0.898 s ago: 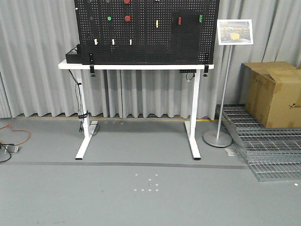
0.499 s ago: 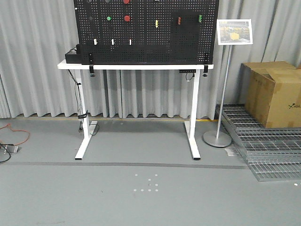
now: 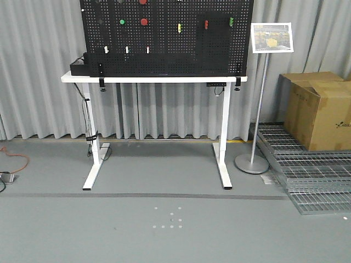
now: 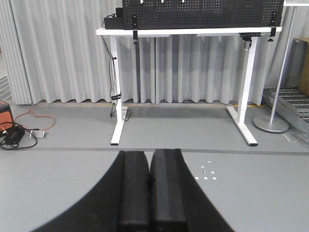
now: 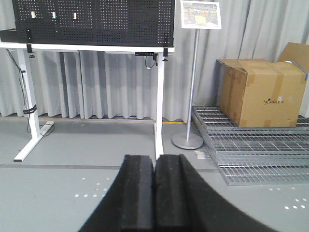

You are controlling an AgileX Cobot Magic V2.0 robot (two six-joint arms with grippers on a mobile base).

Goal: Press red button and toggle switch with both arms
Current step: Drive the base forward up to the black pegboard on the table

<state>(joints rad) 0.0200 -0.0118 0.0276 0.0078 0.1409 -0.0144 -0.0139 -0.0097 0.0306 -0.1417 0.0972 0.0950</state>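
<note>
Toggle switch sits high on the black pegboard, right of the red button. The board stands on a white table. Left gripper and right gripper hang well apart from it, both pairs of jaws pressed together, holding nothing.

Fingers pressed together: left gripper, right gripper
</note>
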